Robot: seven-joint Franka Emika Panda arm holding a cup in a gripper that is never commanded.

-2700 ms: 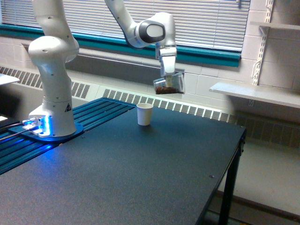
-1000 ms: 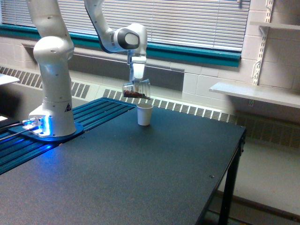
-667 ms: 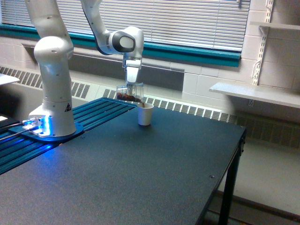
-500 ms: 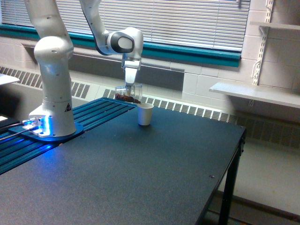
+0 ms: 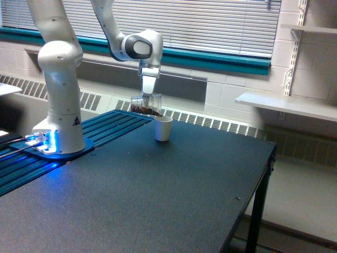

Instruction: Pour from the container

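With jaws pinching it, the gripper [image 5: 147, 97] has carried the cup [image 5: 145, 105] leftward to just above-left of the white cup [image 5: 162, 128] on the table [image 5: 158, 195], tilted, so pouring appears imminent.

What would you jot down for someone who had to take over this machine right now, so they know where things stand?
Tool: shut on the clear cup, holding it in the air.
Clear cup: tipped on its side, dark brown bits lying along its lower wall, mouth toward the white paper cup, just above and to the exterior view's left of it.
White paper cup: upright on the black table.
Done: cup brought over and tilted.
Left: no bits visibly falling; the pour itself seems not yet finished. Tilt further, probably.
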